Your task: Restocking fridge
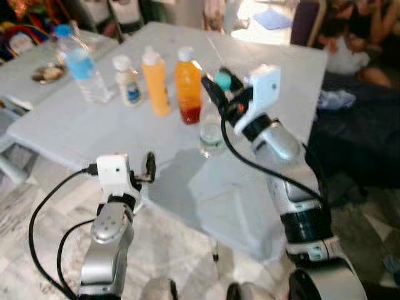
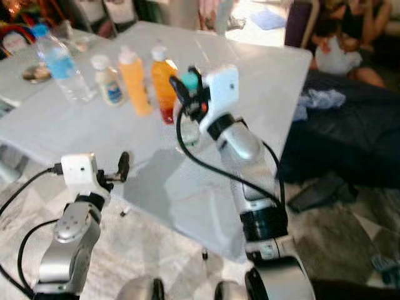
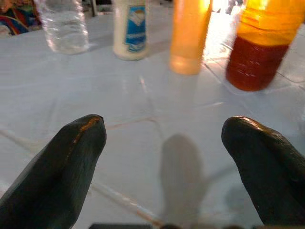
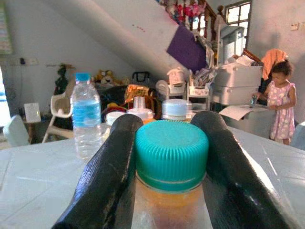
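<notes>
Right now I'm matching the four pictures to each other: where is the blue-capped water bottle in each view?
Left eye view: water bottle, far left end of the bottle row.
Right eye view: water bottle, same row end.
Left wrist view: its clear lower body, next to the white bottle.
Right wrist view: upright beyond the teal-capped bottle.
Shared landmark: the white table.

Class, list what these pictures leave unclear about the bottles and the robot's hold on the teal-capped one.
- Teal-capped bottle: wrist view cuts off its body; in the head views the right gripper hides most of it.
- Whether the fingers actually squeeze the cap: contact unclear.
- White bottle: label too blurred to read.
- Water bottle: top cut off by the left wrist view's edge.
</notes>
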You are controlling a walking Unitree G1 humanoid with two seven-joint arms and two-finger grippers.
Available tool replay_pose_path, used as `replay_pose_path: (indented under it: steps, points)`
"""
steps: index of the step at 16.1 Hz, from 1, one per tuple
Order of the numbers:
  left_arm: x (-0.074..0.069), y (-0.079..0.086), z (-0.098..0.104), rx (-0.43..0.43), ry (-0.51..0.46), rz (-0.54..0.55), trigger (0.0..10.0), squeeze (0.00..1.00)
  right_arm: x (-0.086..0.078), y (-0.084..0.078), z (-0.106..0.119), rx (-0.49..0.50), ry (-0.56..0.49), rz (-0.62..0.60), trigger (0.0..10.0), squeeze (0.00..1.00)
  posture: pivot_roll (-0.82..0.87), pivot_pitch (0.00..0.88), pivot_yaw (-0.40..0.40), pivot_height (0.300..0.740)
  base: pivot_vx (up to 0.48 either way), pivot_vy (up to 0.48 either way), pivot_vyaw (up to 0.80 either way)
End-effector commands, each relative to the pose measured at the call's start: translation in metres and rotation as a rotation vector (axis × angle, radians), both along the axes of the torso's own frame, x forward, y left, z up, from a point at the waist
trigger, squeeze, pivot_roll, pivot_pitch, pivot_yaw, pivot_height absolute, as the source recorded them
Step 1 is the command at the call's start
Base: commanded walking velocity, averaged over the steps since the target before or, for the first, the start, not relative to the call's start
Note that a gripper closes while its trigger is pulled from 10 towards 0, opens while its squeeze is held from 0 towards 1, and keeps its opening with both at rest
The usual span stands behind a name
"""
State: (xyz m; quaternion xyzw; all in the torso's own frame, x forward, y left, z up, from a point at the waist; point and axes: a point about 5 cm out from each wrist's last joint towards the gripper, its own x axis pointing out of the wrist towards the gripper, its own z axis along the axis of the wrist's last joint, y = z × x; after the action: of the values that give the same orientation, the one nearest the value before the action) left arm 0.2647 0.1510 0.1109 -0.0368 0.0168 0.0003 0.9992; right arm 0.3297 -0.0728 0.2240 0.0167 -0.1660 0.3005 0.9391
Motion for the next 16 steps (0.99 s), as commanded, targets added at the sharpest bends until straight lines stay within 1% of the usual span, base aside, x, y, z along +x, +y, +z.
replay_pose_path:
  steps: [1,3,5,6,7,8,9,12,14,15,16]
  points:
    - [-0.001,0.005,-0.001,0.001,0.006,0.013,10.0,0.00,-0.009,0.015,-0.011,-0.035,0.032,0.044,10.0,0.00,0.01,0.093,0.064,0.740,0.000,0.480,0.00]
    - [0.000,0.002,-0.001,-0.003,0.006,0.007,10.0,0.00,-0.017,0.015,-0.017,-0.048,0.036,0.030,10.0,0.00,0.00,0.085,0.062,0.740,0.000,0.480,0.00]
    - [0.002,0.003,0.000,-0.007,-0.001,0.018,10.0,0.00,-0.019,0.013,-0.021,-0.048,0.044,0.011,10.0,0.00,0.00,0.081,0.059,0.740,0.000,0.480,0.00]
    - [0.005,0.008,0.003,-0.004,-0.013,0.049,10.0,0.00,-0.022,0.007,-0.028,-0.058,0.055,-0.012,10.0,0.00,0.00,0.077,0.059,0.740,0.000,0.480,0.00]
    - [0.007,0.011,0.004,-0.001,-0.019,0.058,10.0,0.00,-0.022,0.005,-0.030,-0.072,0.054,-0.024,10.0,0.00,0.00,0.075,0.059,0.740,0.000,0.480,0.00]
    - [0.008,0.014,0.005,0.005,-0.027,0.063,10.0,0.00,-0.023,0.002,-0.032,-0.099,0.038,-0.035,10.0,0.00,-0.01,0.073,0.063,0.740,0.000,0.480,0.00]
    - [0.009,0.015,0.006,0.006,-0.030,0.066,10.0,0.00,-0.023,-0.001,-0.031,-0.099,0.017,-0.052,10.0,0.00,-0.01,0.068,0.063,0.740,0.000,0.480,0.00]
    - [0.008,0.018,0.004,0.009,-0.027,0.073,10.0,0.00,-0.024,-0.009,-0.033,-0.108,0.009,-0.099,10.0,0.00,-0.02,0.063,0.071,0.740,0.000,0.480,0.80]
    - [0.004,0.019,0.001,0.018,-0.023,0.092,10.0,0.00,-0.027,-0.015,-0.035,-0.101,0.005,-0.121,10.0,0.00,-0.02,0.060,0.070,0.740,0.000,0.480,0.80]
    - [0.001,0.022,0.000,0.023,-0.025,0.119,10.0,0.00,-0.029,-0.017,-0.034,-0.085,0.003,-0.128,10.0,0.00,-0.02,0.053,0.070,0.740,0.000,0.480,0.80]
    - [-0.008,0.031,-0.007,0.025,-0.010,0.186,10.0,0.00,-0.033,-0.027,-0.036,-0.069,0.017,-0.156,10.0,0.00,-0.02,0.032,0.059,0.740,0.000,0.480,0.79]
